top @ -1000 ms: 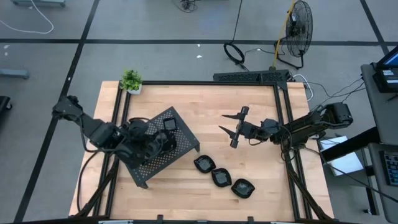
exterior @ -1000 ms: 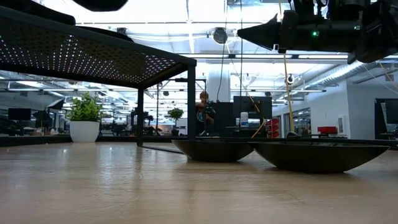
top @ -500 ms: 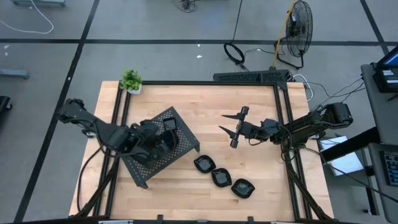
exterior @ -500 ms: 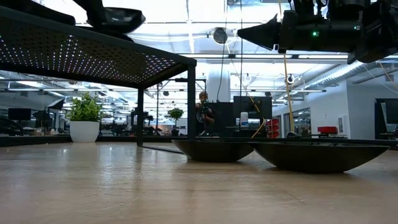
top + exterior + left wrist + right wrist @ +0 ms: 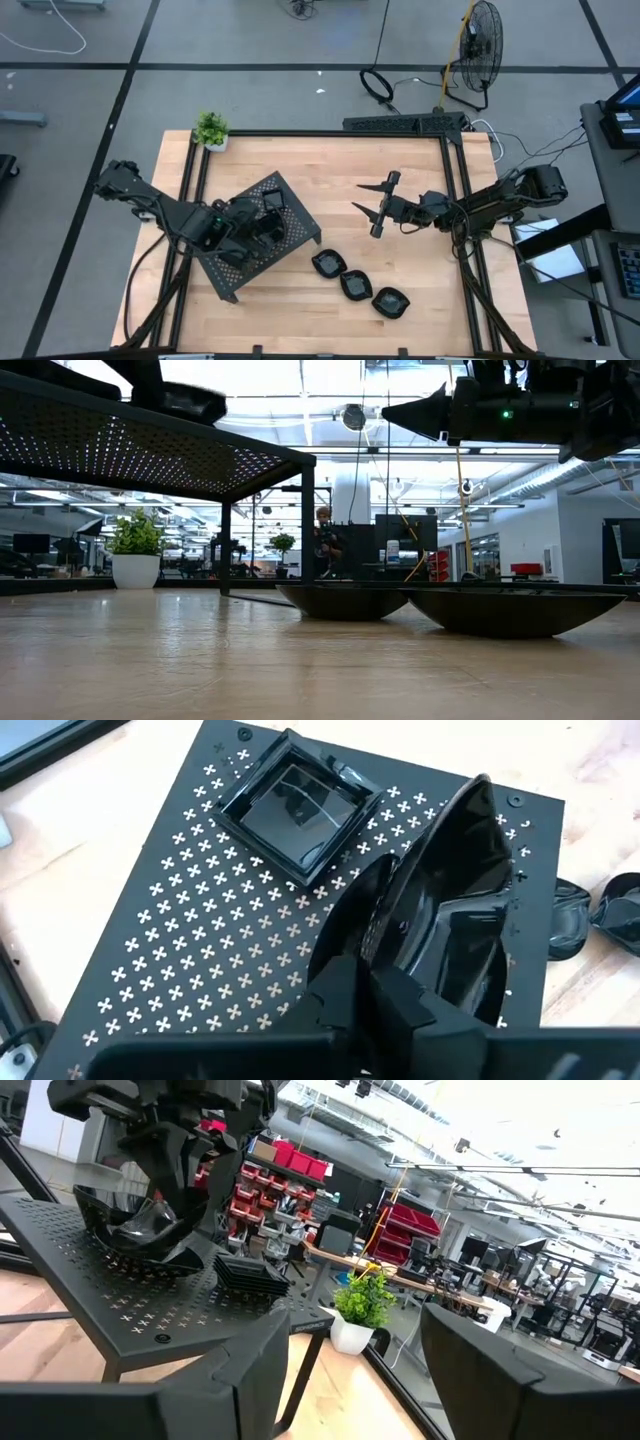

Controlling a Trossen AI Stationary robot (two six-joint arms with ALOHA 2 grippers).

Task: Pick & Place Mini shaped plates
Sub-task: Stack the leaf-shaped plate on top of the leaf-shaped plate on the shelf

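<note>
The left gripper [image 5: 365, 1005] pinches a glossy black leaf-shaped mini plate [image 5: 450, 910] by its rim, tilted over the large dark perforated metal tray [image 5: 232, 272]. It should settle the plate onto the matching leaf-shaped plate already on the tray, clear of the glossy black square mini plate [image 5: 295, 805] at the tray's 12 o'clock corner. 3 more black plates [image 5: 355, 285] lie on the light wooden table [image 5: 330, 170] at 4 o'clock. The right gripper [image 5: 375, 205] hovers at 3 o'clock, released.
</note>
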